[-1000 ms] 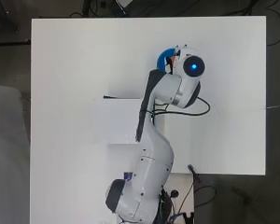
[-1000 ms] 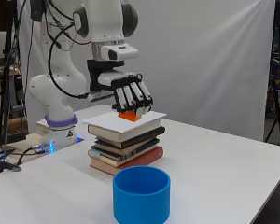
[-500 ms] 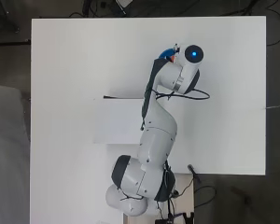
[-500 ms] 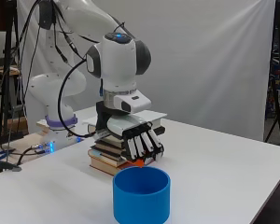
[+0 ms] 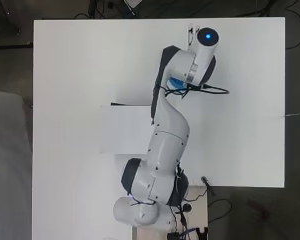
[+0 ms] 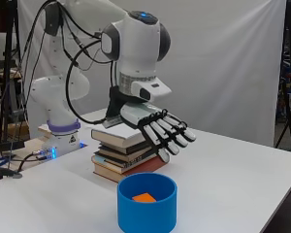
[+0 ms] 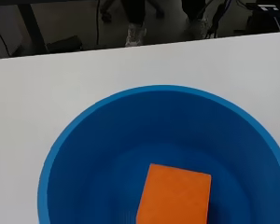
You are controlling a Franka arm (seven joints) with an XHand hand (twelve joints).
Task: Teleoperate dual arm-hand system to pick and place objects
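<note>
An orange block (image 6: 144, 197) lies flat on the bottom of a round blue cup (image 6: 147, 221); the wrist view looks down on the block (image 7: 174, 194) inside the cup (image 7: 74, 158). My hand (image 6: 160, 130) hangs a little above and behind the cup with its fingers stretched out and nothing in them. In the overhead view the arm covers nearly all of the cup (image 5: 176, 83), and most of the hand is hidden there.
A stack of books (image 6: 119, 156) stands on the white table (image 6: 242, 179) just behind the cup, under the arm's wrist. Cables and the arm's base sit at the table's left end in the side view.
The hand carried the orange block from above the books to over the blue cup and let it go; the block now lies in the cup and the fingers are straight.
</note>
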